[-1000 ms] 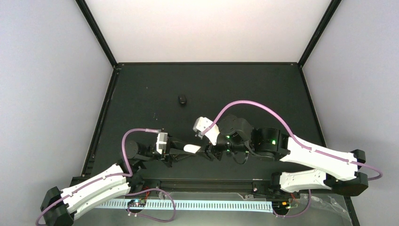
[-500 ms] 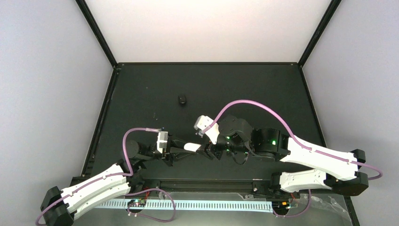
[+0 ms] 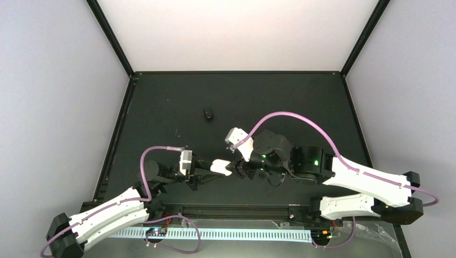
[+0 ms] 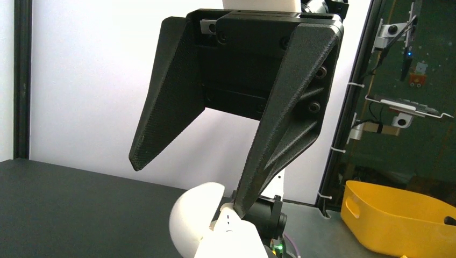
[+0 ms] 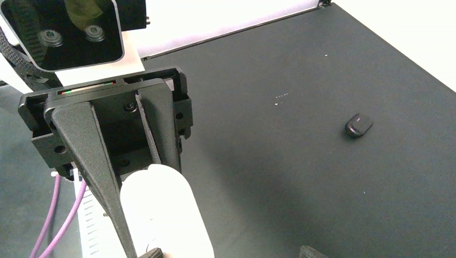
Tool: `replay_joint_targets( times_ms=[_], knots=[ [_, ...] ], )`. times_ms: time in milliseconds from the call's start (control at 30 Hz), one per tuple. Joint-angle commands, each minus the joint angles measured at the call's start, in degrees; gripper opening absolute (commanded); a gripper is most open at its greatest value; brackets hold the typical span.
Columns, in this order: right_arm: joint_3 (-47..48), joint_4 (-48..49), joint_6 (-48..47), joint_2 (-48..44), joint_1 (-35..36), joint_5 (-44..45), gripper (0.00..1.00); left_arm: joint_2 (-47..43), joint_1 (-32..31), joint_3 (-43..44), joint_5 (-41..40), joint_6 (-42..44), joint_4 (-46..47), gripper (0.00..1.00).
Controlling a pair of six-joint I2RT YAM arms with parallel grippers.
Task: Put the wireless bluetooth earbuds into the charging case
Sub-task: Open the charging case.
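Pinching white charging case (image 5: 164, 215) in left gripper (image 3: 207, 170), near middle of table (image 3: 161, 107). Touching its lid seam with one finger (image 4: 263, 161) of spread right gripper (image 4: 187, 185). Seemingly lid-opening step; next, pry gently, then fetch small black piece (image 5: 358, 124), maybe earbud, well behind.

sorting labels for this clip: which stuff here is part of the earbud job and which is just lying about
Job: white charging case, gripped by the left pincer; open right pincer; small black piece, possibly an earbud.
Lying about: yellow bin.
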Motion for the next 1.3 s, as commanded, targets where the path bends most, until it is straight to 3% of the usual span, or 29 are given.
replay_joint_targets(
  times_ms=[0, 1267],
  knots=[
    [-0.52, 1.84, 0.68, -0.57, -0.50, 4.04, 0.65, -1.02, -0.74, 1.83, 1.38, -0.33, 0.31, 0.02],
    [-0.13, 3.20, 2.34, 0.59, -1.56, 4.64, 0.66, -3.30, -0.74, 1.84, -4.55, -0.69, -4.61, 0.01]
  ],
)
